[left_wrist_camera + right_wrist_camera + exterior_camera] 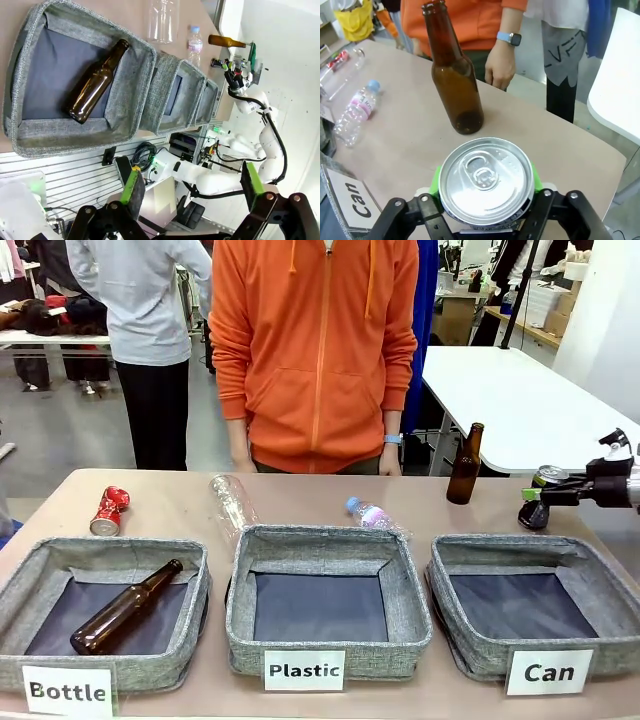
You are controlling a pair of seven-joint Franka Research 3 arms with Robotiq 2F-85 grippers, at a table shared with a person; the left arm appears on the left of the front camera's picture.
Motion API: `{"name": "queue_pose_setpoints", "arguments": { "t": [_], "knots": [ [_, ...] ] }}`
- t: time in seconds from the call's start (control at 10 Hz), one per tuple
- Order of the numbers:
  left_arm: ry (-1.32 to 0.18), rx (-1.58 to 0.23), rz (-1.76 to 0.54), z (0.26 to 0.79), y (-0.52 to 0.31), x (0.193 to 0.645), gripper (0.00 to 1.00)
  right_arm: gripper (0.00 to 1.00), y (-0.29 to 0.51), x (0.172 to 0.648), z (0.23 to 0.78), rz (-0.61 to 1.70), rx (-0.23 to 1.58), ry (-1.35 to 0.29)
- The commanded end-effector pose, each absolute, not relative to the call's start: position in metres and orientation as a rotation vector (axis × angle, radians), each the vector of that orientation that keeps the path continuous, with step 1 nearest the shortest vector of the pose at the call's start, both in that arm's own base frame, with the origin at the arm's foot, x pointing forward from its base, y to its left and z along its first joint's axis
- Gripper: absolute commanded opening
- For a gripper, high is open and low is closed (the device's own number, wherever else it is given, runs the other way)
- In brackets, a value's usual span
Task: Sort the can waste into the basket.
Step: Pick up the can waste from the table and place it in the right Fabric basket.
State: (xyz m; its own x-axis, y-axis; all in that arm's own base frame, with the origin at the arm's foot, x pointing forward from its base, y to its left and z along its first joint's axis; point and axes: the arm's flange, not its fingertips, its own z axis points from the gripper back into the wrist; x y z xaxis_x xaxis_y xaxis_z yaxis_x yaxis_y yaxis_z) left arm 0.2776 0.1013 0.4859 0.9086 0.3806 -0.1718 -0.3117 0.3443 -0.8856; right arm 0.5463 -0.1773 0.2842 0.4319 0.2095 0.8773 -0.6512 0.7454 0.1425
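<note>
Right end effector (485, 187) clamps one can (487, 167) just beyond the empty basket (470, 640); the red can (108, 511) lies far off, untouched; left end effector (192, 172) gapes.

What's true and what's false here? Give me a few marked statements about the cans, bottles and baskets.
1. The right claw has the silver-topped can between its fingers. True.
2. The Can basket already holds a can. False: no can is in it.
3. A brown bottle lies in the Bottle basket. True.
4. The red can lies in a basket. False: it lies on the table behind the Bottle basket.
5. The left claw is shut. False: it is open.
</note>
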Motion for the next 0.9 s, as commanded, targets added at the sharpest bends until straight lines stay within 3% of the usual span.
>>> {"name": "queue_pose_setpoints", "arguments": {
  "t": [0.0, 0.1, 0.2, 0.4, 0.7, 0.8],
  "knots": [
    [-0.083, -1.138, 0.436, 0.484, 0.102, 0.277, 1.0, 0.0, -0.182, 0.546, 0.282, 0.584, 0.497, -1.027],
    [-0.083, -1.138, 0.436, 0.484, 0.102, 0.277, 1.0, 0.0, -0.183, 0.545, 0.282, 0.584, 0.503, -1.031],
    [-0.083, -1.138, 0.436, 0.484, 0.102, 0.277, 1.0, 0.14, -0.183, 0.545, 0.282, 0.584, 0.502, -1.03],
    [-0.083, -1.138, 0.436, 0.484, 0.102, 0.277, 1.0, 0.0, -0.187, 0.541, 0.294, 0.599, 0.47, -1.061],
    [-0.083, -1.138, 0.436, 0.484, 0.102, 0.277, 1.0, 0.0, -0.189, 0.517, 0.356, 0.728, 0.403, -1.122],
    [-0.083, -1.138, 0.436, 0.484, 0.102, 0.277, 1.0, 0.0, -0.184, 0.499, 0.395, 0.812, 0.463, -1.06]
  ]
}}
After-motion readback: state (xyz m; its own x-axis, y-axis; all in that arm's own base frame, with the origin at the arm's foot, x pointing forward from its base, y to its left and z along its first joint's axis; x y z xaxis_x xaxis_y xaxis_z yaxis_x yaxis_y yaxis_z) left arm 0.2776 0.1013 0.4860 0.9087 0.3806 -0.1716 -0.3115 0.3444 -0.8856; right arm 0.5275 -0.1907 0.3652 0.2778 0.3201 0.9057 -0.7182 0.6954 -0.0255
